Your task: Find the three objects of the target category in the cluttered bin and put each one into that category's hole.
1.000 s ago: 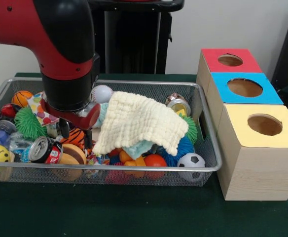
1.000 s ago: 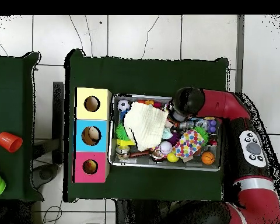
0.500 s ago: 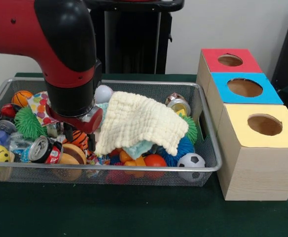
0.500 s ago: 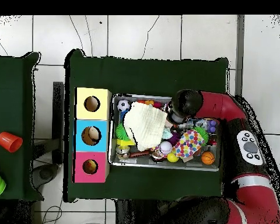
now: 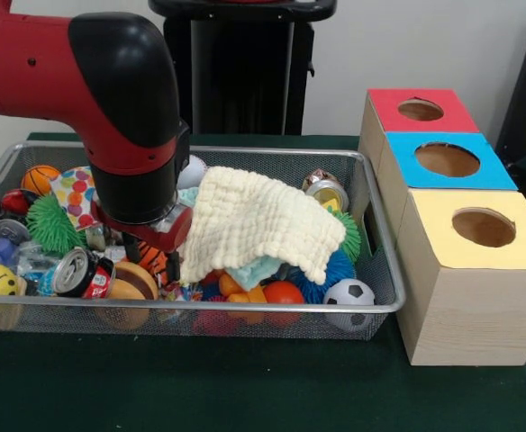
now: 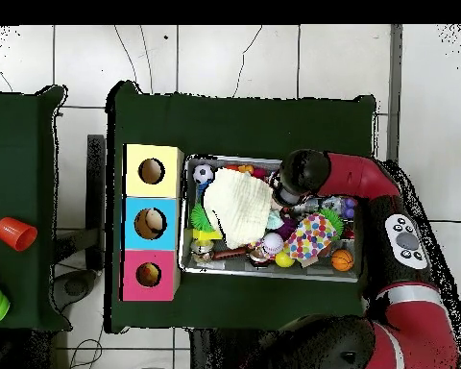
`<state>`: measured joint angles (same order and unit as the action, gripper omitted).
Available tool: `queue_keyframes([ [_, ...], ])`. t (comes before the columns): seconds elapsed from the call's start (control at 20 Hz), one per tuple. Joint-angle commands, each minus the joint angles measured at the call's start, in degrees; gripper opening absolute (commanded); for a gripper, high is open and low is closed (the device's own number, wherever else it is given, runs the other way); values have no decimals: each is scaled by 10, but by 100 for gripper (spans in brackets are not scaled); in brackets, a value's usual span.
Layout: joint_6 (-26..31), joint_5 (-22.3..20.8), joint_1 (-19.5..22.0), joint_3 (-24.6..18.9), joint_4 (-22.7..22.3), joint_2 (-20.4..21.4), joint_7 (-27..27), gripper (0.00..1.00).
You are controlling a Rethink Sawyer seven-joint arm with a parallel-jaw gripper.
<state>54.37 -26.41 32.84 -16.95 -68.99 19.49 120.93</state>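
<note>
Claw (image 5: 155, 256) sits low among the clutter in the wire bin (image 5: 245, 308); it's wide open. Orange toys (image 5: 245, 292) lie lower right of it, under the cream cloth (image 5: 258, 220).

The place looked like a robotics lab. A red and black robot arm (image 5: 110, 108) on a black pedestal (image 5: 236, 67) stood at a table covered in dark green cloth (image 5: 245, 387). The floor (image 6: 225, 58) was pale tile, the wall (image 5: 407, 45) plain white, and a second green table (image 6: 18, 135) stood alongside.
</note>
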Motion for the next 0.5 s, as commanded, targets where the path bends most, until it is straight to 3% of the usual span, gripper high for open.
queue_keyframes([
  [0.05,7,-2,2,-51,-7,-29,-122,100],
  [0.3,11,-2,-1,-48,-7,-28,-117,100],
  [0.35,9,-2,0,-48,-10,-27,-117,0],
  [0.5,13,-2,-1,-47,-10,-26,-117,0],
])
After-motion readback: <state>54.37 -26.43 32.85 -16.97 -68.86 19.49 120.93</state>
